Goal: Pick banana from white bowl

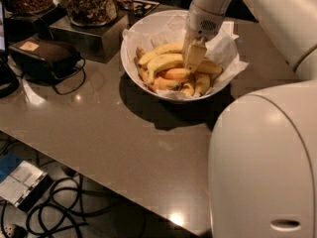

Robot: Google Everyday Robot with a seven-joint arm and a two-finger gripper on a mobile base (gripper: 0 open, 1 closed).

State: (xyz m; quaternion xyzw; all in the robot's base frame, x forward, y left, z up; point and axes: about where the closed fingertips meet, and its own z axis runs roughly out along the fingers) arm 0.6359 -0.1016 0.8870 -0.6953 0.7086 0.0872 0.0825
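The white bowl stands on the brown counter, lined with crinkled white paper that sticks out past its rim. It holds several bananas. The long, curved, pale yellow banana lies near the top of the pile, its slim end to the left. My gripper reaches down into the bowl from above, its tip right at this banana's right end and among the pile. Shorter orange-tinted bananas lie below it.
Glass jars of nuts stand on a metal block behind the bowl to the left. A black device with a cable lies at the left. My white body fills the right foreground. Cables lie on the floor below the counter edge.
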